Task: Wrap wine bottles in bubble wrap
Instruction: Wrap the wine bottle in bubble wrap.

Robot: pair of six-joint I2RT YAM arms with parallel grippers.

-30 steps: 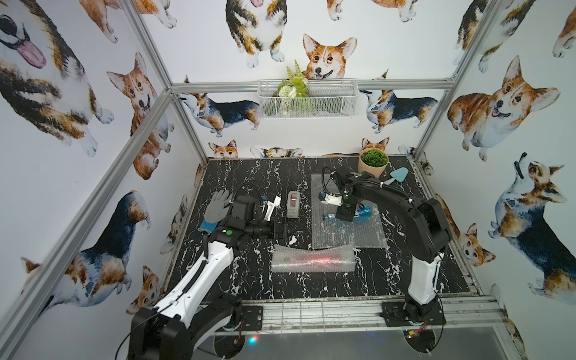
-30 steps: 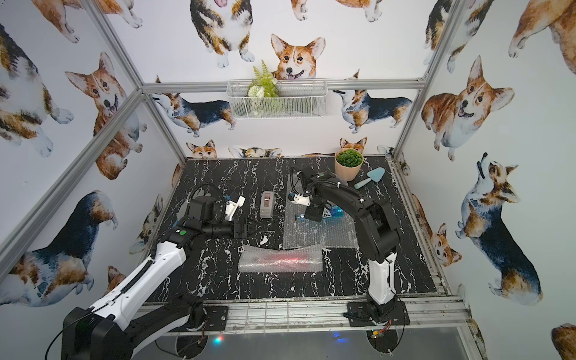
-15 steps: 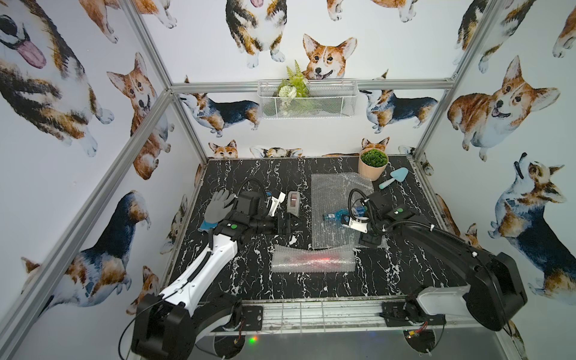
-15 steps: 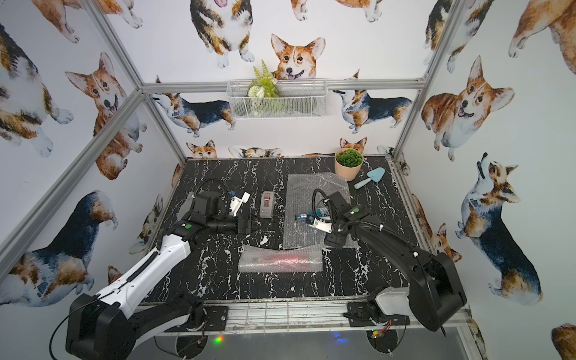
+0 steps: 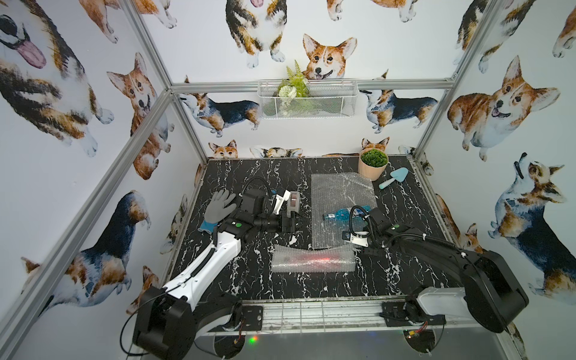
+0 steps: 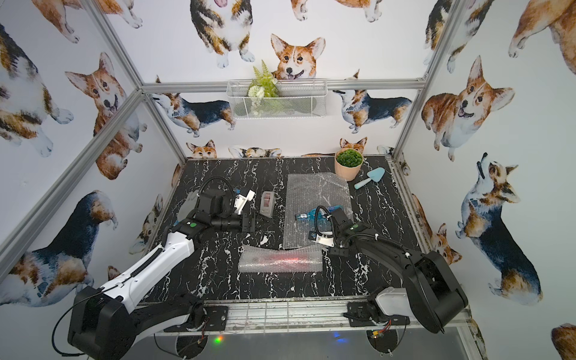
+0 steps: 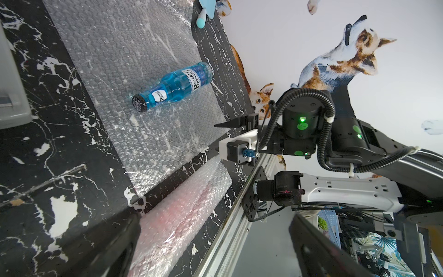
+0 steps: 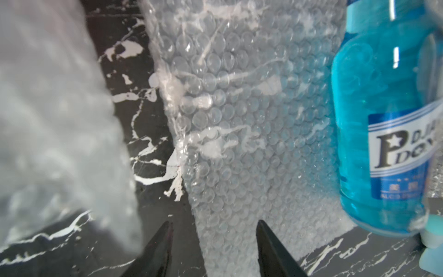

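Clearly, blue bottle (image 8: 374, 96) label (image 8: 405, 148) (starred "P")

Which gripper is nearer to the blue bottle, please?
The right gripper: its fingers straddle an edge of the bubble wrap sheet, close beside the blue bottle. The left gripper is off the sheet, beyond the bottle's cap end, by the tape dispenser.

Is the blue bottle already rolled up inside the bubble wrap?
No, the blue bottle lies uncovered on top of the flat bubble wrap sheet.
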